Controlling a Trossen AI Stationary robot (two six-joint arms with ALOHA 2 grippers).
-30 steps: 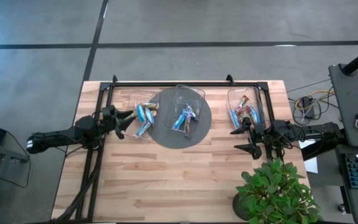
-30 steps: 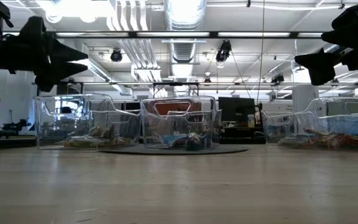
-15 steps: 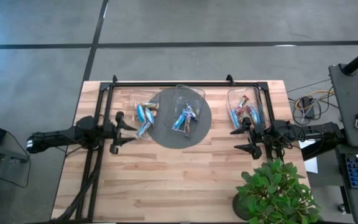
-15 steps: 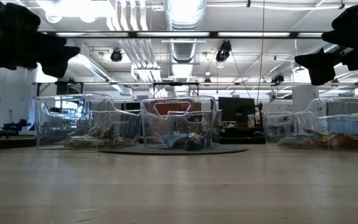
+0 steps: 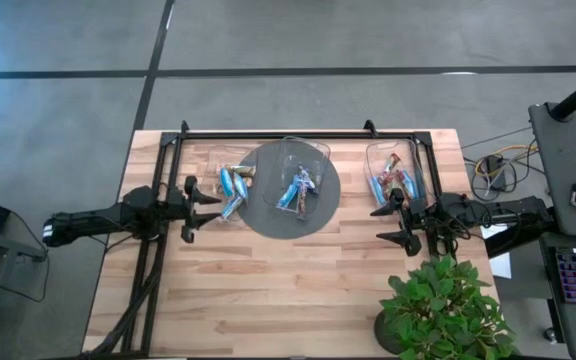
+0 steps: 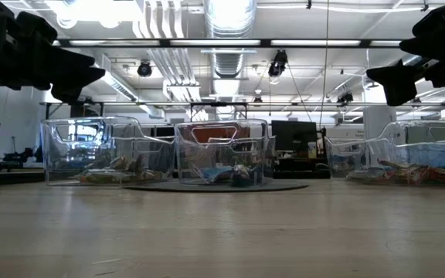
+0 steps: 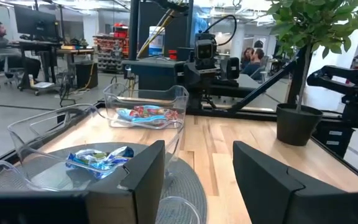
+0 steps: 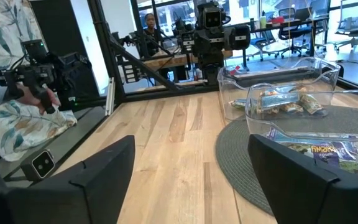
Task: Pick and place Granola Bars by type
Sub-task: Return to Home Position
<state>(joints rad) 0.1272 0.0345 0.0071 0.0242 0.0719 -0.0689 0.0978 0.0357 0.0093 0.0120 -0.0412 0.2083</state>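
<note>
Across the wooden table (image 5: 268,290) stand three clear bins (image 5: 306,146), and granola bars (image 5: 231,185) lie in every one. The left gripper (image 5: 200,208) hovers partly open and empty at the outer side of the left bin (image 6: 68,147). That bin's bars sit straight ahead of it, toward the table's middle, mostly crosswise to its reach. The right gripper (image 5: 386,222), likewise spread and empty, waits just beside the right bin (image 5: 369,160).

Left tool (image 5: 198,209) and right tool (image 5: 384,223) hover, apparently partly open.
</note>
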